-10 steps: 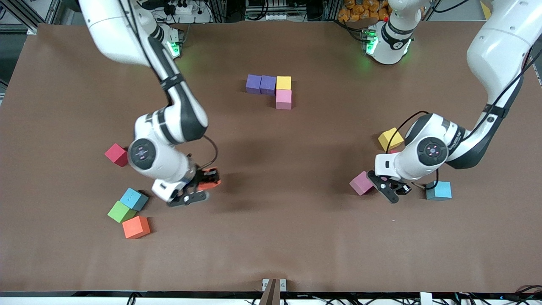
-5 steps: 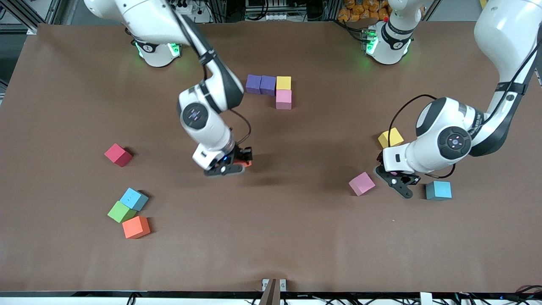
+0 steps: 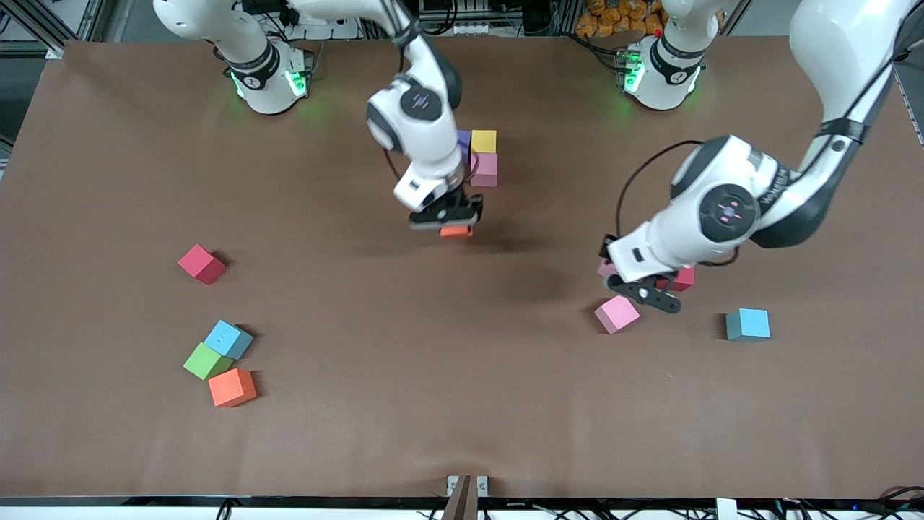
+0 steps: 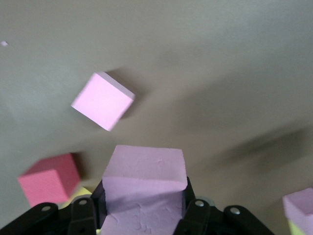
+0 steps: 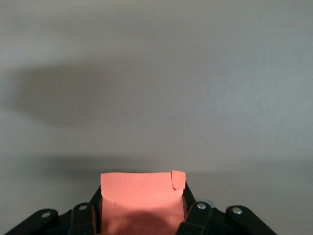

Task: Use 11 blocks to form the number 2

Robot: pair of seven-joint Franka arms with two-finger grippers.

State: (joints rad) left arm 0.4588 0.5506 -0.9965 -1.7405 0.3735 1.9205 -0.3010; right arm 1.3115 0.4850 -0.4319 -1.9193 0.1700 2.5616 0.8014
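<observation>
The brown matte worktop (image 3: 462,375) carries no containers, only loose foam cubes with flat faces and soft edges. The right claw (image 3: 449,219) is clamped on an orange cube (image 3: 455,232), its rough-cut top edge showing in the right wrist view, and hangs over bare worktop just beside the start of the number 2 (image 3: 482,155). That start shows a yellow cube (image 3: 484,141) touching a pink cube (image 3: 484,170), with a purple cube (image 3: 464,143) mostly hidden by the right arm. The left claw (image 3: 644,291) grips a pale pink cube (image 4: 144,188) with a grainy face, over the worktop near another pink cube (image 3: 617,314) lying tilted and a red cube (image 3: 683,279) partly hidden. A light blue cube (image 3: 748,324) sits toward the left arm's end. Toward the right arm's end lie a second red cube (image 3: 201,263) and a touching cluster of a blue cube (image 3: 228,339), a green cube (image 3: 207,361) and a second orange cube (image 3: 232,387).
</observation>
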